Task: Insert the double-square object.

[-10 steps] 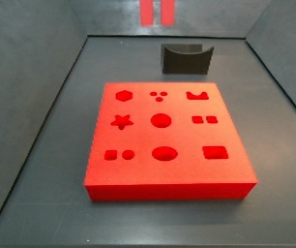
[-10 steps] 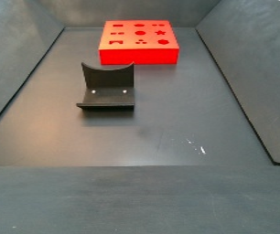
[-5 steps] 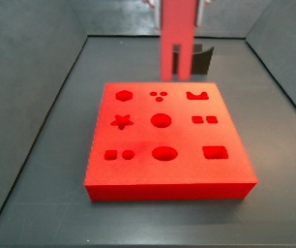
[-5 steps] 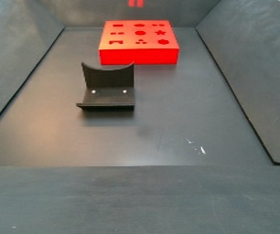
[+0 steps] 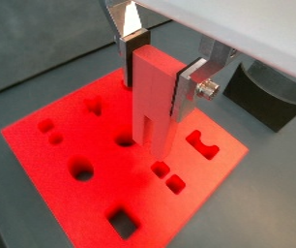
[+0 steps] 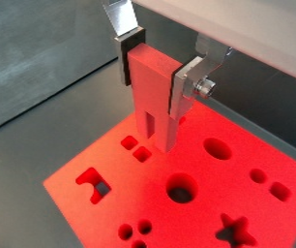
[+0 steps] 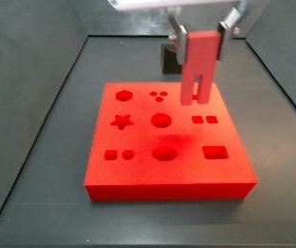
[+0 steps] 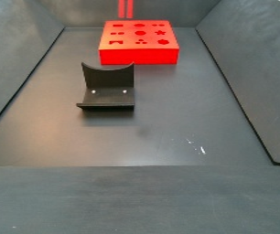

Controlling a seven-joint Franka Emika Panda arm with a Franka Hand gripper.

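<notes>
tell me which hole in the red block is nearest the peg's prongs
The pair of small square holes; the double-square object, held in the hand, hangs closest to them.

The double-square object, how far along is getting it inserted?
Done: the end effector has the double-square object clamped upright. In hand: it hangs above the red block, prongs down and clear of the surface. Left: lining up with the two-square hole and pushing in.
</notes>
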